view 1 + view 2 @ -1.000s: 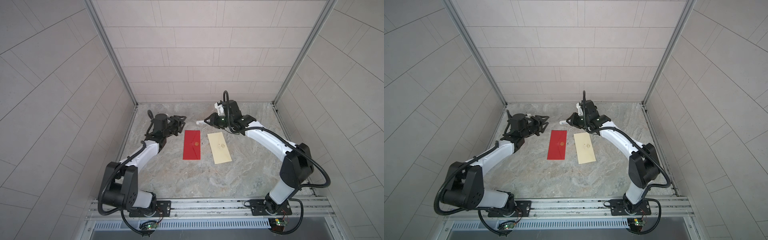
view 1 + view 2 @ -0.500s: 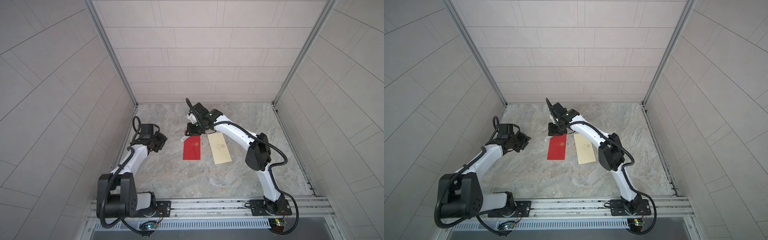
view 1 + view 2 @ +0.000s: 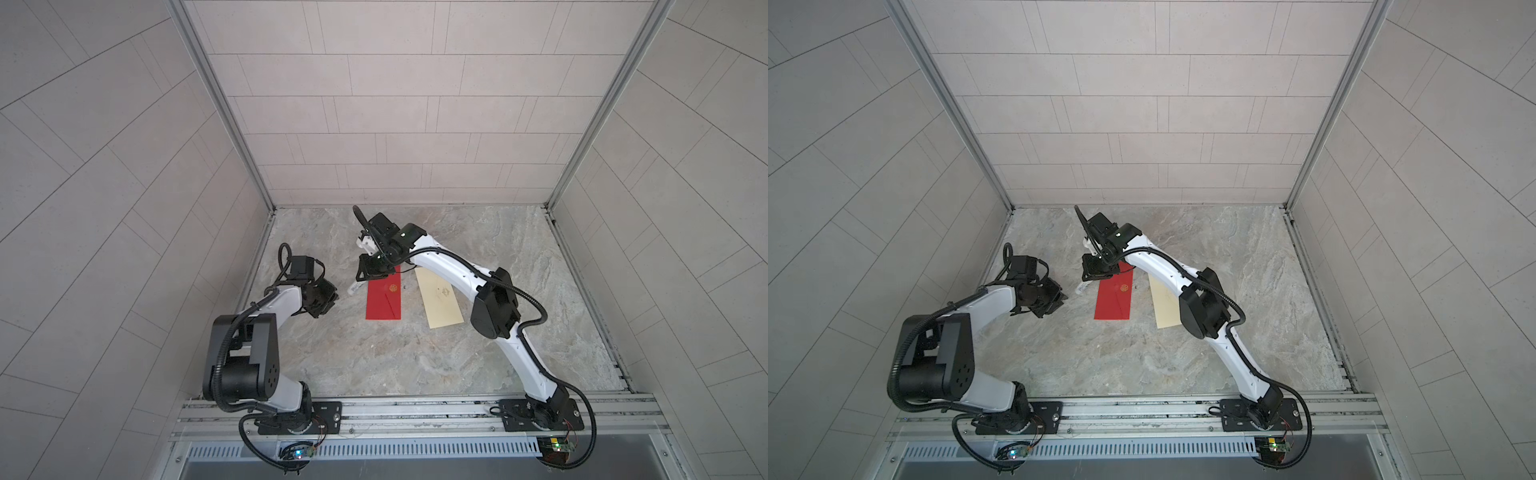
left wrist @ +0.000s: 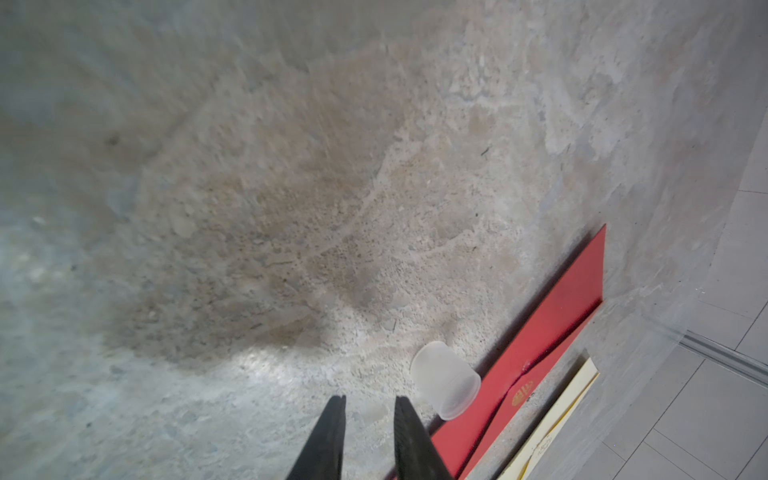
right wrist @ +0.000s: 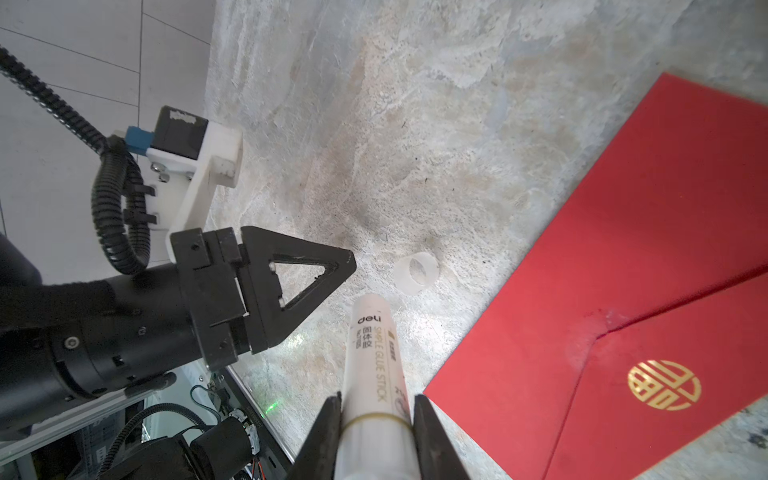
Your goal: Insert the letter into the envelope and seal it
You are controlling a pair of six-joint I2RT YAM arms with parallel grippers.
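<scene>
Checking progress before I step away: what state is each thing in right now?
envelope: flat on the table, flap folded down, seal unclear.
letter: not in view, likely inside the envelope.
glue stick: uncapped, gripped.
cap: off, standing upright.
left tool: slightly open, empty.
right tool: shut on the glue stick.

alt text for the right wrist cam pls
The right hand grips a white glue stick pointing out over the marble table, where a clear cap stands upright just beyond the tip. A red envelope with a gold emblem lies flat beside them, and the left hand hangs opposite, holding nothing.
</scene>
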